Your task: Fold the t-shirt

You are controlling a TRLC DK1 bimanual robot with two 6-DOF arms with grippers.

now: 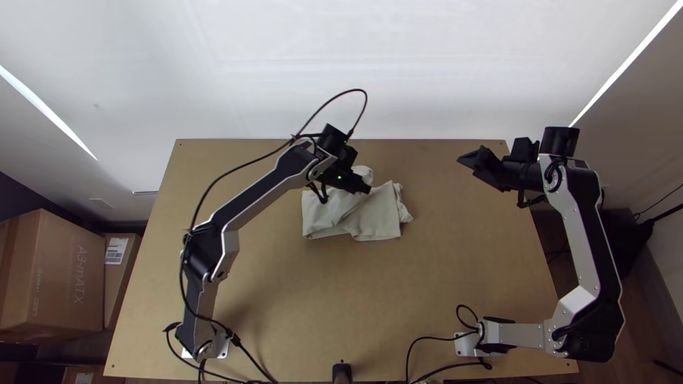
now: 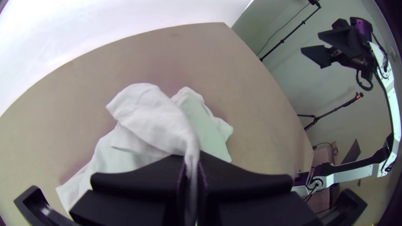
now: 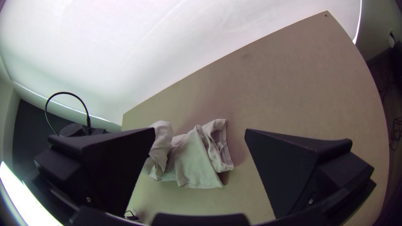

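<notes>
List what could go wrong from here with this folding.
The left gripper pinches a narrow, gathered strip of the t-shirt, so it might slip free or crease. The open right gripper is away from the cloth, so a pull could drag the loose layers askew.

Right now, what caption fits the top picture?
Left claw pinches the rumpled shirt on the table; right claw hangs off to the side.

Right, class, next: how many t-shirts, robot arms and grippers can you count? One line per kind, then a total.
T-shirt: 1
Robot arms: 2 (left arm, right arm)
Grippers: 2 (left gripper, right gripper)
Total: 5
</notes>
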